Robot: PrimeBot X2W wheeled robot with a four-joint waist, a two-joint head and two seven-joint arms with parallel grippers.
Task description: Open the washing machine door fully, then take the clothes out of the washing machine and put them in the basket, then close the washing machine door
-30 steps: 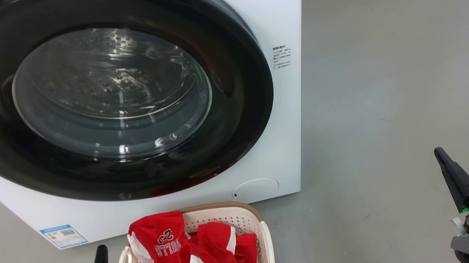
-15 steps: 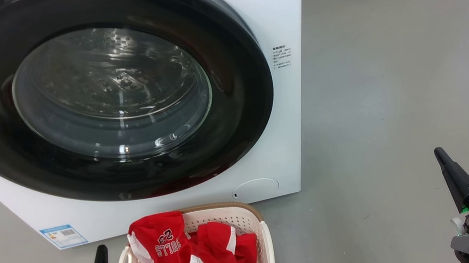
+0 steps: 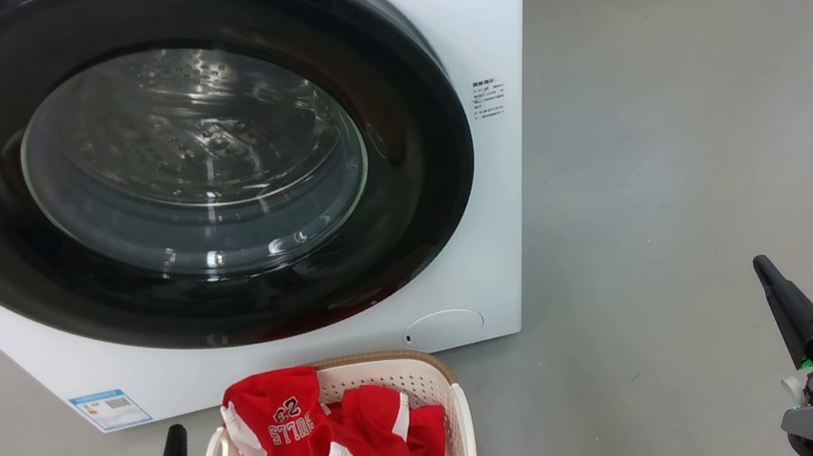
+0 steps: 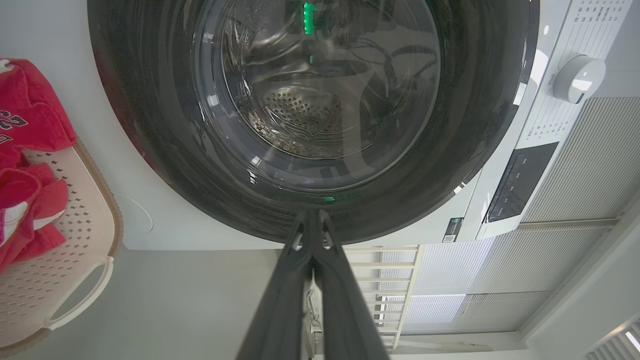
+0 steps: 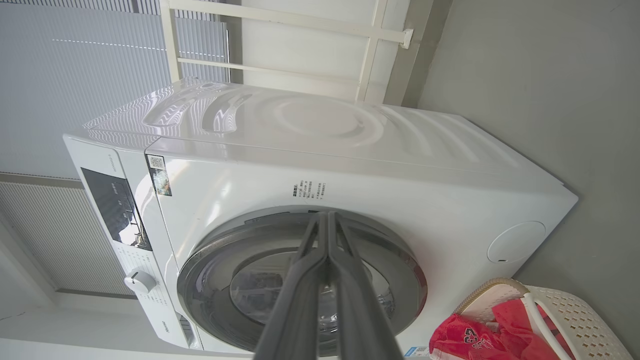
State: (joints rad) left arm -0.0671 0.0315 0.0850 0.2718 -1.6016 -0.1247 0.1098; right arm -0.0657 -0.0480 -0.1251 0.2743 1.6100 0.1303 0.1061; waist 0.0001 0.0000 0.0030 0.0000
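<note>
Head view, left to right. Left jaws: clenched, empty, low at near left, just left of basket (image 3: 413, 367). Washing machine door (image 3: 419, 201): flush in washing machine (image 3: 487, 16) front, looks closed. No red visible through glass; drum (image 4: 300, 115) appears emptied. Red jersey clothes (image 3: 345, 453): heaped inside basket on floor (image 3: 688, 131), just near of washer, one fold draped over far-left rim. Right jaws: clenched, empty, near right, well apart from everything. Judgement: opening, unloading, closing all look done; nothing evident left.

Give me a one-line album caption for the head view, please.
Washing machine door shut, red jerseys heaped in the basket before it, left gripper and right gripper shut and empty.
</note>
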